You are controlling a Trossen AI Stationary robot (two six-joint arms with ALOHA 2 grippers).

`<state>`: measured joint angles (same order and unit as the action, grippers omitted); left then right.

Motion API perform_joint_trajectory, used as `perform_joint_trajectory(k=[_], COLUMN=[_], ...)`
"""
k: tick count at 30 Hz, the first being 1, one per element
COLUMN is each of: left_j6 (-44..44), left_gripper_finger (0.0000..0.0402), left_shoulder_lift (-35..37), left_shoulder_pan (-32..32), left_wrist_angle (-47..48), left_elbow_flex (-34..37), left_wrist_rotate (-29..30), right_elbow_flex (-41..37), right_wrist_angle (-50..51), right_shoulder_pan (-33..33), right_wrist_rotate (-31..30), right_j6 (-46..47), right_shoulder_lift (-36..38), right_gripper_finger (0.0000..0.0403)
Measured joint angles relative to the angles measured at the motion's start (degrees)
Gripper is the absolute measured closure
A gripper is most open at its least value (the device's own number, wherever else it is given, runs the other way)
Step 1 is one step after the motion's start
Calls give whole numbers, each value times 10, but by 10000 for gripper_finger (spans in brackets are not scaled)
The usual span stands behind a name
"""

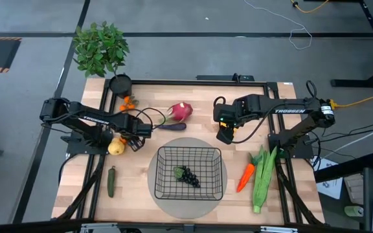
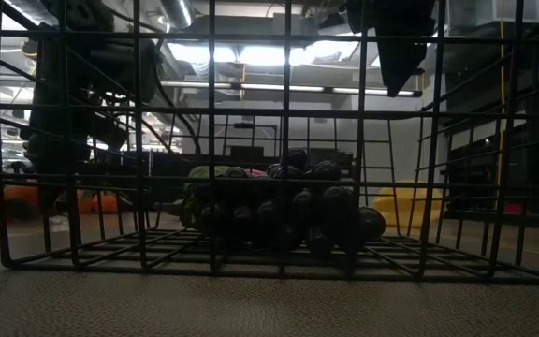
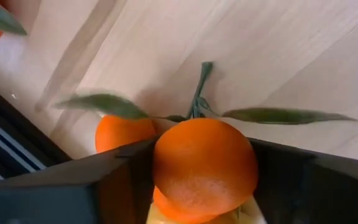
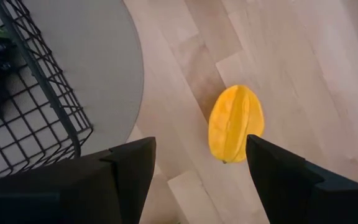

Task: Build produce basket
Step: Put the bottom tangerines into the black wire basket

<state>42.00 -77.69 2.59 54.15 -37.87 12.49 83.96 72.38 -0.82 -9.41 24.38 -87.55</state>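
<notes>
The black wire basket (image 1: 188,173) stands on a grey round mat, with the dark grapes (image 1: 186,175) (image 2: 288,211) inside. My left gripper (image 1: 123,138) is at the table's left, shut on a leafy orange tangerine (image 3: 204,165), just above a yellow fruit (image 1: 115,149). My right gripper (image 4: 201,162) hovers open to the right of the dragon fruit; its fingers stand either side of a yellow star fruit (image 4: 235,124) that lies on the wood untouched. The pink dragon fruit (image 1: 180,111), eggplant (image 1: 171,127), cucumber (image 1: 111,181), carrot (image 1: 245,177) and green husk (image 1: 262,178) also lie on the table. My left gripper has the front tangerine's round body (image 3: 166,155) pinched between its two fingers (image 3: 114,174), one on each side. A second tangerine (image 3: 122,132) of the same sprig shows behind the finger, leaves spread over the wood. Whether the sprig is lifted clear, I cannot tell.
More tangerines (image 1: 128,102) lie near a small black pot (image 1: 120,84) at the far left. A leafy plant (image 1: 100,48) stands beyond the far edge. The grey mat (image 1: 164,202) reaches past the basket's walls. Bare wood lies between basket and cucumber.
</notes>
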Motion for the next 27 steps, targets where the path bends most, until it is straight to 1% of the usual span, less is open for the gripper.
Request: perform_joint_trajectory(k=[1,2,6,10,15,19,24,27], left_j6=[1,1,1,1,1,8,10,-15], left_gripper_finger=[246,248,248,248,248,248,248,249], left_shoulder_lift=[0,0,0,0,0,0,0,0], left_shoulder_pan=[0,0,0,0,-3,-14,-48,-83], left_wrist_angle=[1,4,34,114,230,279,277,218], left_elbow_flex=[0,0,-15,-62,-163,-262,-384,-445], left_wrist_rotate=[0,0,2,4,31,61,60,48], right_elbow_flex=[0,0,0,0,0,0,0,0], right_wrist_angle=[0,0,0,2,11,15,29,35], right_shoulder_pan=[0,0,0,0,0,0,0,0], right_wrist_rotate=[0,0,0,0,0,0,0,0], right_j6=[0,0,0,0,6,9,9,9], right_shoulder_lift=[0,0,0,0,0,0,0,0], right_gripper_finger=[166,166,166,166,166,166,166,166])
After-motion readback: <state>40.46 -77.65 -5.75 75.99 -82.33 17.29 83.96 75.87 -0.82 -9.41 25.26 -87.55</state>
